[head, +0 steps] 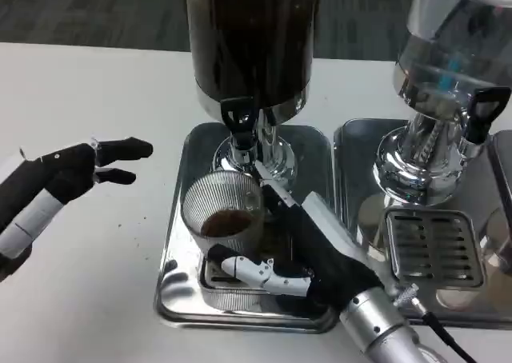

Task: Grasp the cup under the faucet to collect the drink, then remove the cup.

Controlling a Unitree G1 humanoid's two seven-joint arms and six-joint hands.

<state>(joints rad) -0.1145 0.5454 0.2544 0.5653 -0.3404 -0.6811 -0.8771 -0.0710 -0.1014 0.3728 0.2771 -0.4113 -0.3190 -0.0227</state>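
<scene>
While my right hand [308, 251] reaches round the cup [222, 215] from its four o'clock side, fingers spread round the ribbed wall and one finger low across the front, I read that as a hand in place but not yet a firm hold. The cup stands upright on the steel drip tray [180, 291], directly below the black-handled faucet [238, 119] of the dark drink dispenser [252, 39], which rises at the cup's twelve o'clock. A shallow pool of brown drink lies in the bottom, so collecting has begun, though I judge the cup far from full; I cannot tell whether liquid is running at this instant.

At nine o'clock of the tray, well apart from it, my left hand [76, 171] hovers over the white table [80, 91] with fingers extended toward the dispenser and nothing in them. At three o'clock sits a second, clear dispenser [448, 67] on its own tray with a slotted grate [436, 247].

Grasping is not yet done and filling is partway. Left to do, as I judge it: finish the pour and the grasp, then draw the cup out toward six o'clock.
</scene>
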